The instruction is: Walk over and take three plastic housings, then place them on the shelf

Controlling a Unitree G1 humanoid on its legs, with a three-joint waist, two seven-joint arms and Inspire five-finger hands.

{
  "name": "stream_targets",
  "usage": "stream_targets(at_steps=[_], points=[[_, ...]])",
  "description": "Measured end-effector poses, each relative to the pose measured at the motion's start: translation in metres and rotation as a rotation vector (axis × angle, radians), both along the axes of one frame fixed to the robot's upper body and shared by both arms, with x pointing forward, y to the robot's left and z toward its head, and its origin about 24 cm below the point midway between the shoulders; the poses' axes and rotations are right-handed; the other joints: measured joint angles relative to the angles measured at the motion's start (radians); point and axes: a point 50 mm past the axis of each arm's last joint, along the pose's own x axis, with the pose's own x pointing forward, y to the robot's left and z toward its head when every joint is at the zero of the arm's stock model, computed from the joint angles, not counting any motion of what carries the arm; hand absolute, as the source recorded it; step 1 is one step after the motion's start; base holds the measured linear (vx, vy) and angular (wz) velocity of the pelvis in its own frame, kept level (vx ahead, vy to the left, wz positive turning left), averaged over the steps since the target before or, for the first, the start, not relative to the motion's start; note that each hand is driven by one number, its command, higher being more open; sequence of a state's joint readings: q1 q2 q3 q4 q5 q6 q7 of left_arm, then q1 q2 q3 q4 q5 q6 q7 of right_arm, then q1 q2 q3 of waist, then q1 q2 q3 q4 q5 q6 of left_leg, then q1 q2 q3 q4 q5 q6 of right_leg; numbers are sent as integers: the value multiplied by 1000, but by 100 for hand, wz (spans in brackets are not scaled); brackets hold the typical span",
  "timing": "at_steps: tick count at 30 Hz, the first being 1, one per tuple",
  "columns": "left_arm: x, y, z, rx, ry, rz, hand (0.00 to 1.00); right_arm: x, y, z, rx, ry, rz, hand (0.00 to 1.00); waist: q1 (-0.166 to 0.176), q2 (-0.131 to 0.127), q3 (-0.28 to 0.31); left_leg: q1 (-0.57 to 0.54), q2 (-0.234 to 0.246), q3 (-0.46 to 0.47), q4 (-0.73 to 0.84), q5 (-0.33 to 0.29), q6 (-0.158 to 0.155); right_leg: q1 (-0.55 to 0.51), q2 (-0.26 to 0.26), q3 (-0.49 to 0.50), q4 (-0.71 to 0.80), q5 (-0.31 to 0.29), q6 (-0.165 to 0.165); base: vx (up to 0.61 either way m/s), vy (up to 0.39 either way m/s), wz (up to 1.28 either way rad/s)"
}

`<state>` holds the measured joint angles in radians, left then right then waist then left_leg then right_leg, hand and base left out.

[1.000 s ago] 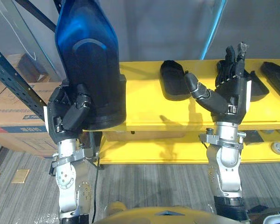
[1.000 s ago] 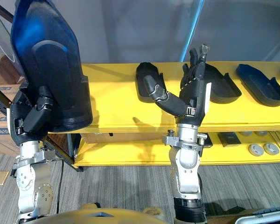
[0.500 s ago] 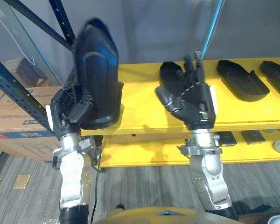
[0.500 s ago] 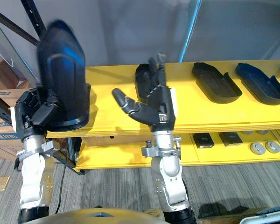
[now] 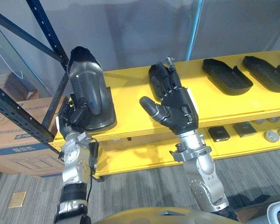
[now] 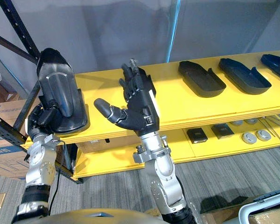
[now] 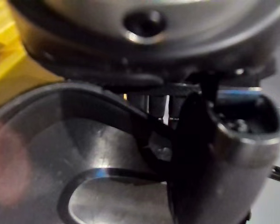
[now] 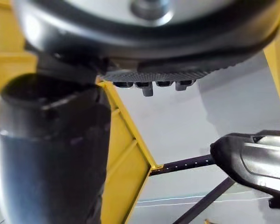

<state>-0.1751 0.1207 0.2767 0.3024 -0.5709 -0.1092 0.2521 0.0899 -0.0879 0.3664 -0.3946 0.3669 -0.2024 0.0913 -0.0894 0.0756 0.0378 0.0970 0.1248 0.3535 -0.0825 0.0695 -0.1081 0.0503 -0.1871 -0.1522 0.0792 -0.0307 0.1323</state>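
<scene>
My left hand (image 5: 74, 116) is shut on a large black plastic housing (image 5: 86, 88), held upright with its lower end over the left end of the yellow shelf (image 5: 130, 112); whether it rests there I cannot tell. Its glossy surface (image 7: 84, 163) lies right against the thumb (image 7: 214, 163) in the left wrist view. My right hand (image 6: 135, 105) is raised, open and holding nothing, in front of another black housing (image 5: 156, 77) lying on the shelf. The held housing (image 8: 256, 158) also appears past the straight fingers (image 8: 144, 86) in the right wrist view.
More black housings (image 6: 200, 78) (image 6: 245, 74) lie along the shelf to the right. Small parts (image 5: 219, 133) sit on the lower yellow shelf. A blue rack upright (image 5: 46, 35) and cardboard boxes (image 5: 18, 140) stand at the left.
The view has shifted. The held housing now stands smaller and farther off, at the shelf's left end. My right hand has moved left along the shelf, from the second lying housing to the first.
</scene>
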Motion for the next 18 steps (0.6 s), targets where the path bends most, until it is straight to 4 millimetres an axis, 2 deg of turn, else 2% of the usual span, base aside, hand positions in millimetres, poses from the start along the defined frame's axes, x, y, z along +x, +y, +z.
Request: stream_targets(at_steps=[4, 8, 11, 14, 16, 17, 18], points=[[14, 0, 0, -86, 19, -20, 0, -1, 5, -2, -59, -2, 66, 100, -10, 24, 6, -6, -5, 5, 0, 6, 2, -35, -6, 17, 42, -16, 1, -11, 8, -4], [21, 3, -3, -100, 77, -38, 0, -1, 6, -1, -81, -16, 94, 100, -27, 44, 14, -4, -10, 9, 0, 9, 5, -58, -15, 27, 87, -37, 3, -20, 1, -3], [27, 7, -2, -102, 94, -44, 0, -1, 6, -5, -108, 13, 104, 100, -30, 52, 19, -12, -12, 23, 0, 11, 6, -95, -18, 49, 132, -54, 3, -47, -1, -11], [29, 16, 5, -77, 106, -46, 0, 0, 6, -9, -142, 45, 106, 100, -50, 54, 31, -25, -12, 28, 8, 13, 7, -127, -21, 63, 168, -65, 2, -37, -19, -7], [35, 22, 14, -56, 104, -51, 0, -3, -1, -21, -206, 105, 74, 100, -52, 54, 55, -32, -12, 37, 11, 13, 7, -151, -21, 78, 198, -77, 0, -49, -28, -12], [36, 29, 20, -31, 97, -46, 0, -10, -10, -37, -257, 186, 36, 100, -57, 53, 71, -46, -11, 42, 18, 13, 7, -174, -20, 85, 218, -84, 0, -47, -35, -7], [36, 32, 23, -20, 95, -41, 0, -14, -15, -43, -286, 216, 12, 100, -59, 53, 80, -52, -11, 45, 22, 12, 7, -180, -20, 88, 222, -86, 1, -41, -34, -9]])
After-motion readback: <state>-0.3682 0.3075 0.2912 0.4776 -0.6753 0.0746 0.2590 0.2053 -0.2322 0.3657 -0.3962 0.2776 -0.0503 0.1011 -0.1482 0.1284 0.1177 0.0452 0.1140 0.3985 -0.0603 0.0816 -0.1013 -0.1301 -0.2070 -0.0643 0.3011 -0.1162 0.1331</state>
